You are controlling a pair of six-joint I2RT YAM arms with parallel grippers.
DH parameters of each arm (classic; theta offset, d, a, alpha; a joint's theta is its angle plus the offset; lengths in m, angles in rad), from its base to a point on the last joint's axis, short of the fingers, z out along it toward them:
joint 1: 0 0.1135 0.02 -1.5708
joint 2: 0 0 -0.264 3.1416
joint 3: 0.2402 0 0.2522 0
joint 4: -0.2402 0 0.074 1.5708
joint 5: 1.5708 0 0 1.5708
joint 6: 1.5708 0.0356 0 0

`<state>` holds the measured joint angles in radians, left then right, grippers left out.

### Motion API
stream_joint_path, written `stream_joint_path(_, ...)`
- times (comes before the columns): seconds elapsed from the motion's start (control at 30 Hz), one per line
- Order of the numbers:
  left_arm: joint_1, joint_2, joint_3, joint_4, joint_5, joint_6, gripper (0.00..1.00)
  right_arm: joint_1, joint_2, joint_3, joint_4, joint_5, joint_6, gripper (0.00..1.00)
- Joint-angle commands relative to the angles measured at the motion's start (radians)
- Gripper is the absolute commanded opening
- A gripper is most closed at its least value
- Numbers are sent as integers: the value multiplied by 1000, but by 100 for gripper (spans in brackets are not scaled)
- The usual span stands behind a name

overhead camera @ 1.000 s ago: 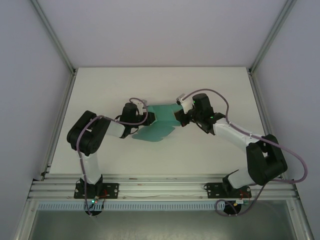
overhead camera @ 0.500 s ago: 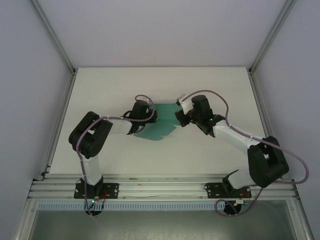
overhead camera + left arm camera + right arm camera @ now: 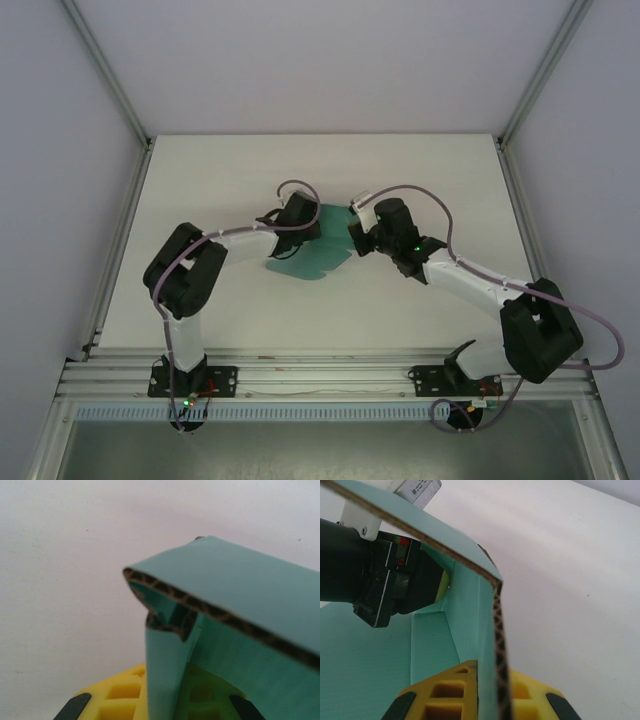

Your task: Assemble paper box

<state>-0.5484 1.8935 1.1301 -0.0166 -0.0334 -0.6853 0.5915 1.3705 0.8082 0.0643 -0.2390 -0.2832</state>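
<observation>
So the paper box (image 3: 318, 255) sits around the middle of the white table (image 3: 200, 180), and it's only half folded. Part of the teal card lies flat on the surface with a wavy near edge, and part of it stands up between the two arms. The left gripper (image 3: 303, 222) comes at it from the left and the right gripper (image 3: 357, 237) from the right, so they face each other across the card and end up pretty near one another. From the left wrist cam you can see a folded-over wall with its brown corrugated edge showing. A thin panel drops straight down between the yellow fingers (image 3: 117, 697), which are squeezed narrow, pinching that panel. Right wrist cam is a similar deal: a raised wall seen edge-on runs down between the yellow pads (image 3: 447, 695), and they're clamped tight on it. At the top that wall bends at a corner and another panel heads off to the upper left. Inside the bend is the black body of the left arm's gripper, tucked right up against the inner face of the card, with the flat teal floor below it.
</observation>
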Motion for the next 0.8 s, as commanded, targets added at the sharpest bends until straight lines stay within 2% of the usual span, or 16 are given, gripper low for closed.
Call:
stream_joint_path(0.0,65,81,47,-237,-370,-76,0,27,-34,-14,-53,-20,-20,0)
stream_joint_path(0.1,63,122,125,-371,-423,-115,0,28,-33,-14,-42,-28,-17,0)
stream_joint_path(0.2,63,126,128,-368,-394,-113,0,27,-27,-6,-35,-27,-17,0)
stream_joint_path(0.3,63,69,40,-210,-311,-46,0,29,-25,-5,-37,-28,-27,0)
stream_joint_path(0.47,61,-95,-184,161,-149,89,1,24,-23,-10,-31,3,-39,0)
stream_joint_path(0.57,61,-156,-242,236,-114,128,20,18,-34,-17,-26,-17,-48,0)
stream_joint_path(0.7,68,-197,-280,289,-26,200,32,1,-28,-24,-39,-99,-83,0)
stream_joint_path(0.77,80,-217,-312,331,27,205,41,-10,-21,-28,-39,-118,-85,0)
